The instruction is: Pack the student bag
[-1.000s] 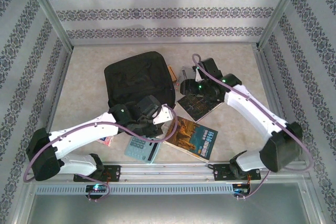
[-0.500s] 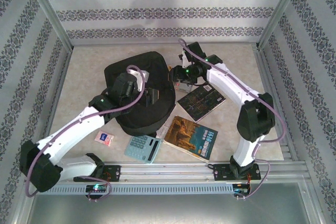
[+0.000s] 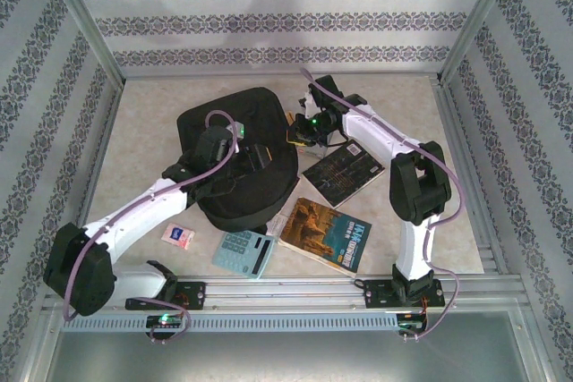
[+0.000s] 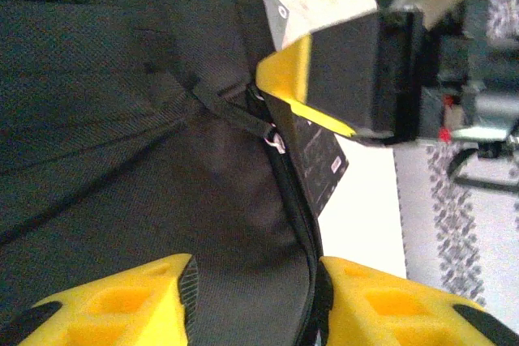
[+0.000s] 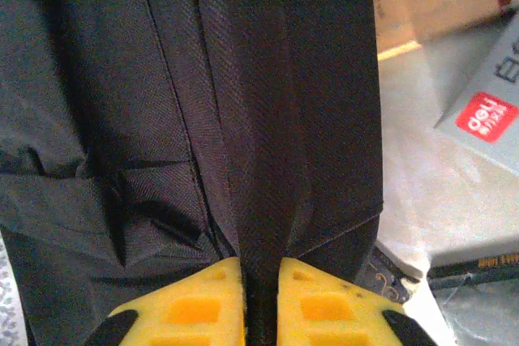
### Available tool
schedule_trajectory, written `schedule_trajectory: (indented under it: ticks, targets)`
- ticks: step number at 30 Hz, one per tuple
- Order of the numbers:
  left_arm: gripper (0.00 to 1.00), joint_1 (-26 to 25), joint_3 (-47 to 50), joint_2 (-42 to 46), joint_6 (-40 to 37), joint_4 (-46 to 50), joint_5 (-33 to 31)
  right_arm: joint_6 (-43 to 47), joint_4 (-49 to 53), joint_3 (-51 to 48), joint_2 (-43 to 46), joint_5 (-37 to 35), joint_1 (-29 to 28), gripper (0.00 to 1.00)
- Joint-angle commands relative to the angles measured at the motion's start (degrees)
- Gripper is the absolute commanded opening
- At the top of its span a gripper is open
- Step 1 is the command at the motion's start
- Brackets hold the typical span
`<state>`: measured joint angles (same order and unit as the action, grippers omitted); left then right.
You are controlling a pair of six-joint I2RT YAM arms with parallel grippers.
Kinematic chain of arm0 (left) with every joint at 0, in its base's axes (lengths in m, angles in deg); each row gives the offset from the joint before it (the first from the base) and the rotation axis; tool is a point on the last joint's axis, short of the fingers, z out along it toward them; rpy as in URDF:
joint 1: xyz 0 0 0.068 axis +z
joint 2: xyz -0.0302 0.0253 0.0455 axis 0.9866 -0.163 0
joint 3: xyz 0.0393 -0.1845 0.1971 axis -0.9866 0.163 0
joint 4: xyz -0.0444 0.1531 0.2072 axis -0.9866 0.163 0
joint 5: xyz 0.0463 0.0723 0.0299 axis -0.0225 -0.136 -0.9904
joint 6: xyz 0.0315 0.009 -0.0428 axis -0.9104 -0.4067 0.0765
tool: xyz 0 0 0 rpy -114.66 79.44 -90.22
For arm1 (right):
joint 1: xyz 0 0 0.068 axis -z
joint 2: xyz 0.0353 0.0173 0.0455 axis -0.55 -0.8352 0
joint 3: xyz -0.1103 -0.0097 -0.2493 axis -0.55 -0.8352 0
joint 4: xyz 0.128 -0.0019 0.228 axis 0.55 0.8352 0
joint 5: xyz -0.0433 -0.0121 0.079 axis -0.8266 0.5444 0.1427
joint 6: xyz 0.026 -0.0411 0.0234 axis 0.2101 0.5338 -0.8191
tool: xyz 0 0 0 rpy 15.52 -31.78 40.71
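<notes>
Both arms close in on the student bag point(image 3: 231, 140), which lies flat directly beneath the left gripper point(image 4: 255, 301) and pressed against the tips of the right gripper point(image 5: 259, 293). A second ago the right arm hung over the dark book point(image 3: 345, 172), now lying behind and to one side of its gripper, while the left arm hovered near the calculator point(image 3: 243, 252). Both have since swung onto the bag's edge. The right fingers have come together and are clamped on a raised fold of the bag's black fabric. The left fingers point(image 4: 130, 301) have narrowed but stand apart, straddling the zip line with cloth between them (no pinch can be made out yet), and the right gripper's yellow finger sits just ahead of them. With one side anchored, the arms appear set to pull the bag open. Nothing seems packed so far: a second book point(image 3: 327, 232) and a small packet point(image 3: 179, 234) wait on the table point(image 3: 143, 123), well behind the left gripper.
</notes>
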<state>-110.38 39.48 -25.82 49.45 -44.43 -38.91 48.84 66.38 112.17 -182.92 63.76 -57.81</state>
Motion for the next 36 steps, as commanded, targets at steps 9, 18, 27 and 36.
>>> schedule_trajectory:
  ticks: [9,18,27,36]
  targets:
    - [0.48,1.9,-1.3,-11.5,16.7,-13.9,2.1,-13.3,-27.0,-12.2,4.2,13.8,3.2,0.00]
    - [0.47,2.8,-3.4,-16.4,20.8,-18.8,0.2,-22.6,-43.8,-18.7,4.8,19.5,3.2,0.00]
    - [0.40,3.3,-5.2,-20.0,21.7,-19.6,-2.2,-23.8,-47.2,-20.5,6.0,20.4,2.6,0.00]
    - [0.40,4.2,-7.4,-21.2,20.4,-18.7,-3.8,-22.2,-47.1,-21.3,6.9,20.2,1.9,0.00]
